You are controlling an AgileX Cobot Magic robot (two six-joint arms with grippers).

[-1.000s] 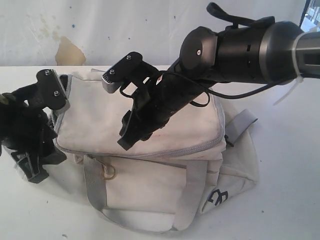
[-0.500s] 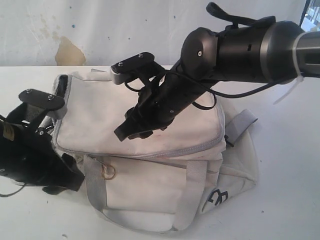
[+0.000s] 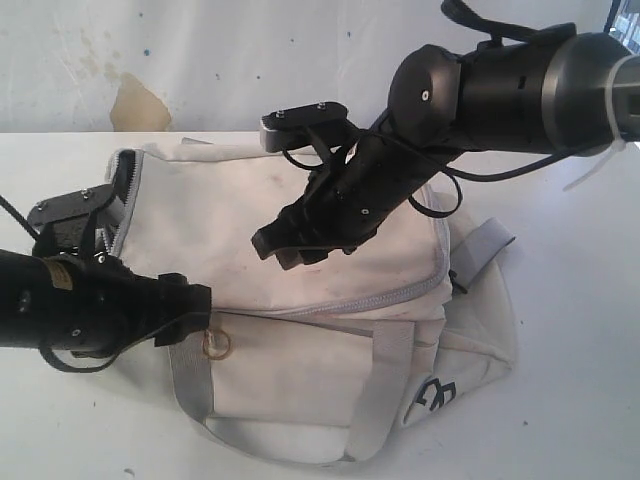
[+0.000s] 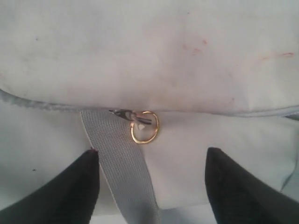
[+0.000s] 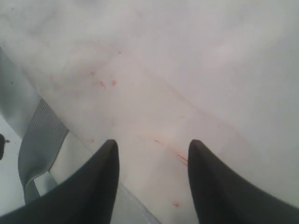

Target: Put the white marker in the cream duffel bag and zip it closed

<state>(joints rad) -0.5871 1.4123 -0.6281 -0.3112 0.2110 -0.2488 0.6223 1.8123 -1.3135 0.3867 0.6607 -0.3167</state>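
Two grippers gape empty: left gripper (image 4: 152, 154) at eight o'clock of the bag (image 3: 330, 370) by the zip ring (image 4: 145, 127), right gripper (image 5: 152, 144) above its middle. No marker shows, so it is probably inside; the zip looks open.

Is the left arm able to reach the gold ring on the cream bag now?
Probably yes. The left tool is open and faces the gold ring on the cream duffel bag; the grey strap lies beside the ring, and nothing stands between.
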